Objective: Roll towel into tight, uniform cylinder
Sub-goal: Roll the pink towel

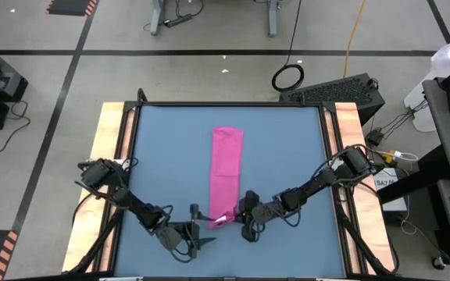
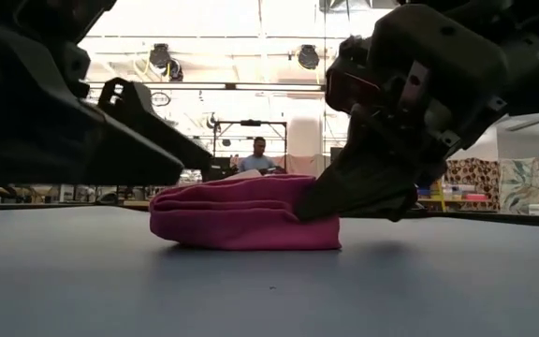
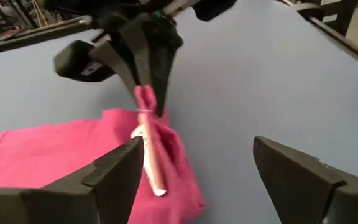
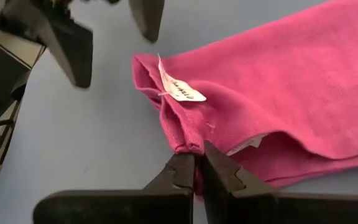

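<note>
The magenta-pink towel (image 1: 226, 168) lies on the blue table as a long narrow folded strip running from far to near. A white tag (image 4: 180, 89) sits at its near end. My right gripper (image 1: 238, 217) is shut on that near end, coming in from the table's right. My left gripper (image 1: 201, 228) stands open just left of the same end. Its fingers (image 4: 73, 43) are close to the cloth's corner but apart from it. No cylinder shows; the cloth is flat apart from its raised near end. My right gripper pinches a bunched fold at the towel's near edge (image 4: 187, 147) between its two fingers, a little right of the tag. The fingers slant down from the table's right and far side. The pinched end (image 3: 145, 102) is drawn up a little; the rest of the strip lies flat.
Bare blue table (image 1: 287, 172) lies on both sides of the strip. Wooden rails (image 1: 109, 156) border the table's left and right. A person (image 2: 258, 154) sits in the room far behind the table.
</note>
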Motion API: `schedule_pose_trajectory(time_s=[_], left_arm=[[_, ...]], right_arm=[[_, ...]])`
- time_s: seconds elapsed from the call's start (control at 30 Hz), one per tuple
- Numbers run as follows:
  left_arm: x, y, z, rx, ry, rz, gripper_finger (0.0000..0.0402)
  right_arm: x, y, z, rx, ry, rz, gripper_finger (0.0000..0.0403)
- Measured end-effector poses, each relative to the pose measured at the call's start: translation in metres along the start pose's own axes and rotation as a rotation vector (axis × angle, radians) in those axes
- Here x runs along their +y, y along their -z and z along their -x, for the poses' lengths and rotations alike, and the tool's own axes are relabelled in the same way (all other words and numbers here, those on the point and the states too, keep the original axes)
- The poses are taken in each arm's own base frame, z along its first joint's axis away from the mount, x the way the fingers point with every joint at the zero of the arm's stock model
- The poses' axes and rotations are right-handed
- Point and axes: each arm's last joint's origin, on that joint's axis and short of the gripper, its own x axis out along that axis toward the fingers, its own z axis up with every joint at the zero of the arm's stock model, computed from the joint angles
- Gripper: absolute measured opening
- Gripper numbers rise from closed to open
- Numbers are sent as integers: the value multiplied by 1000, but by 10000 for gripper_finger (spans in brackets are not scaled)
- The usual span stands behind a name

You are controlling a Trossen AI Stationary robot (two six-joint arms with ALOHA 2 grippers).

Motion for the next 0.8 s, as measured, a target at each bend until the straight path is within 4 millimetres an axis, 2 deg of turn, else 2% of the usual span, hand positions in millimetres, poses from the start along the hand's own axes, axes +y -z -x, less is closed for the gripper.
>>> schedule_pose_trajectory(time_s=[0.17, 0.33, 0.6, 0.8], left_arm=[[-6, 7, -10, 14, -46, -35, 305], [-4, 12, -14, 31, -94, -48, 281], [0, 13, -17, 41, -104, -38, 203], [10, 21, -24, 129, -85, 37, 135]], right_arm=[[-1, -1, 0, -2, 1, -1, 4], [0, -1, 0, 0, -1, -1, 4], [0, 0, 0, 11, -15, -5, 4], [0, -1, 0, 11, -15, -24, 4]])
